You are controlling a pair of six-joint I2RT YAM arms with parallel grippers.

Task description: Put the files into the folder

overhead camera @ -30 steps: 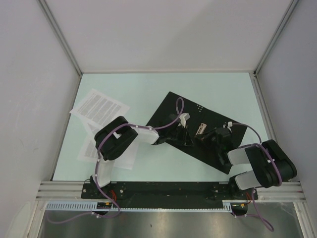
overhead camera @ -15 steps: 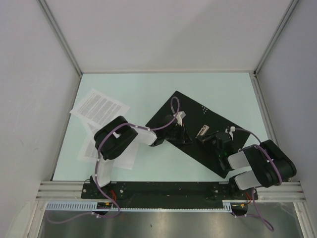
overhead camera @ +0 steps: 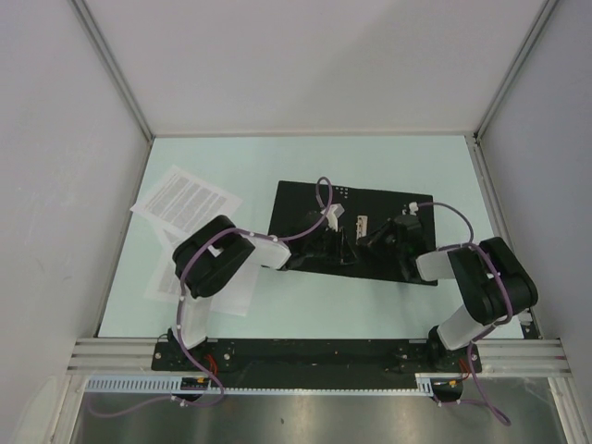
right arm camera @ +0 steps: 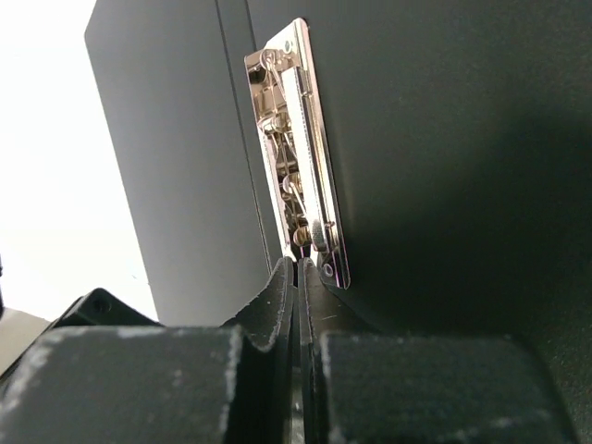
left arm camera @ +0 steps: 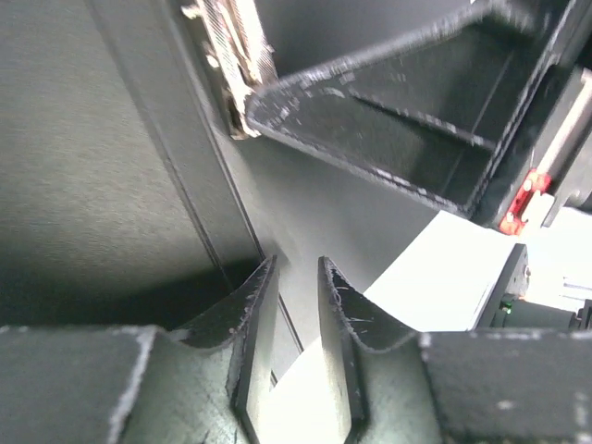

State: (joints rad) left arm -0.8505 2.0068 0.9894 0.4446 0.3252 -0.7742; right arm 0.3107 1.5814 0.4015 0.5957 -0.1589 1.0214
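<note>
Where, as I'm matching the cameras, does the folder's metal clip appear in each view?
Top external: metal clip mid-picture, on the open folder.
Left wrist: clip at top left, blurred.
Right wrist: clip at centre, upright.
Shared landmark: the folder's black inside, around the clip in all three.

My view lists: pale green table [overhead camera: 277, 157], centre; grey walls at top [overhead camera: 314, 55], left [overhead camera: 46, 185] and right [overhead camera: 555, 185]; aluminium rail [overhead camera: 324, 350], lower frame; steel sheet [overhead camera: 324, 416], bottom edge. Even light.
</note>
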